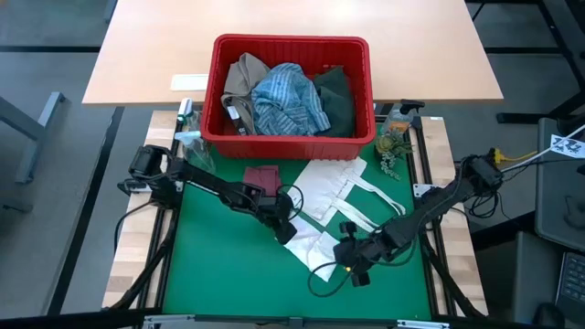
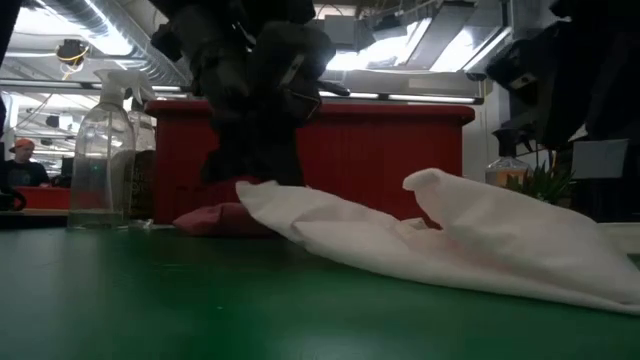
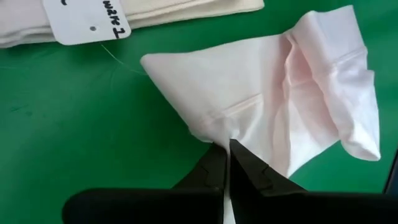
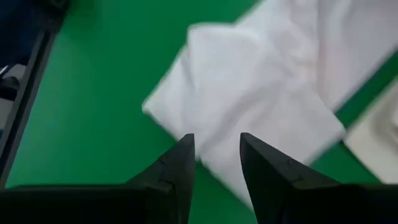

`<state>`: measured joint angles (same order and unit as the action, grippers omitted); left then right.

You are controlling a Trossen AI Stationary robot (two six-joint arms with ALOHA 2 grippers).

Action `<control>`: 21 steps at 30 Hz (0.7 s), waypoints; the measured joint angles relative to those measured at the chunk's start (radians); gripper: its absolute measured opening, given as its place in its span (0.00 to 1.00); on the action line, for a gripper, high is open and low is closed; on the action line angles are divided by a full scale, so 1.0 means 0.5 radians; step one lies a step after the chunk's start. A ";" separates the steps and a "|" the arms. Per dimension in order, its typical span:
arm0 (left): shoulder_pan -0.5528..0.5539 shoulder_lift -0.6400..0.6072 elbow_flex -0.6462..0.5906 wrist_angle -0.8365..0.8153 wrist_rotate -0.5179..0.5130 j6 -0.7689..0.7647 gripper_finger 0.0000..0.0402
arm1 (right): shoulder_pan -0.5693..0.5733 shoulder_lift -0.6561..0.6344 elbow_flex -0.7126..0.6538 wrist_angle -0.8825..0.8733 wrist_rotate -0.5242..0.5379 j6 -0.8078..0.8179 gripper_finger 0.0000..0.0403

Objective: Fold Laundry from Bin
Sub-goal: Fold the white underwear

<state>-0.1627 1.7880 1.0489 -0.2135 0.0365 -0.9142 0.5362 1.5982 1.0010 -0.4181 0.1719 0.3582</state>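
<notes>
The red bin point(image 1: 291, 46) at the far side holds a tan garment point(image 1: 242, 78), a blue-white striped shirt point(image 1: 288, 99) and a dark green garment point(image 1: 336, 96). A small maroon cloth point(image 1: 260, 175) lies on the green mat before it. A small white cloth point(image 1: 315, 249) lies at the mat's middle, also seen as the white cloth point(image 3: 273, 87) in the left wrist view. My left gripper point(image 1: 286, 230) is shut on its left end. My right gripper point(image 4: 216, 140) hovers open over the cloth's near right part point(image 4: 249, 87). My left gripper pinches the white cloth's edge point(image 3: 214, 132) at a corner between its two fingers, slanting down from the table's left. That end point(image 2: 262, 192) is raised a little off the mat. The remainder of the cloth point(image 2: 480, 250) lies rumpled on the mat.
A flat white tote bag point(image 1: 343, 187) with loop handles and a paper tag point(image 3: 84, 22) lies just beyond the white cloth. A clear spray bottle point(image 2: 100, 150) stands left of the bin, a small plant point(image 1: 393, 146) at its right.
</notes>
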 joint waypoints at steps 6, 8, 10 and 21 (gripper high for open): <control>-0.009 -0.003 0.001 0.004 -0.006 -0.006 0.01 | -0.001 0.205 0.000 0.315 0.236 -0.105 0.31; -0.010 -0.003 0.001 0.012 -0.006 -0.007 0.01 | -0.010 0.276 0.000 0.372 0.298 -0.107 0.31; -0.018 -0.003 0.000 0.050 -0.007 -0.008 0.01 | -0.029 0.338 0.000 0.400 0.317 -0.106 0.31; -0.022 -0.003 0.000 0.351 0.013 -0.107 0.00 | -0.132 0.487 0.000 0.490 0.090 -0.099 0.31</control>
<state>-0.1738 1.7863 1.0489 -0.0380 0.0429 -0.9676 0.4702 1.8417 1.0008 -0.1730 0.2169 0.3088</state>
